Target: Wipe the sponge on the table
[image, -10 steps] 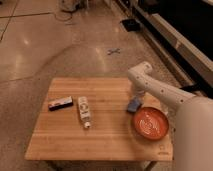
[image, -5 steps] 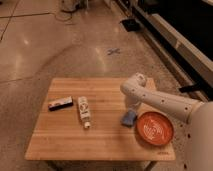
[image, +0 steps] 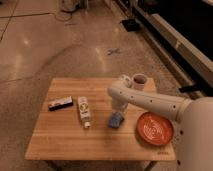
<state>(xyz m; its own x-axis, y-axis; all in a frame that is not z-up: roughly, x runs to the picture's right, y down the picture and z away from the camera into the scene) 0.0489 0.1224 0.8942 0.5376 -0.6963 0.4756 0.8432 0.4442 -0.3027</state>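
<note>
tool [image: 118, 108]: at the arm's end over mid counter, pointing down, closed on the sponge's upper end; fingers hard to make out against the arm
sponge [image: 116, 121]: blue, directly under the tool, on the counter; top edge hidden by the tool
counter [image: 60, 140]: wooden; right front corner clear of the robot body
plate [image: 155, 128]: orange, right of the tool
bottle [image: 84, 111]: lying left of the tool
box [image: 60, 103]: dark, farther left
mug [image: 139, 80]: one behind the tool, base hidden by the arm

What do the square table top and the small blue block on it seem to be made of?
Square light table top: apparently wood or bamboo, matte; plank grain shows. Small blue rectangular sponge: likely soft foam, dull surface. The robot's hand grips it from above.
</note>
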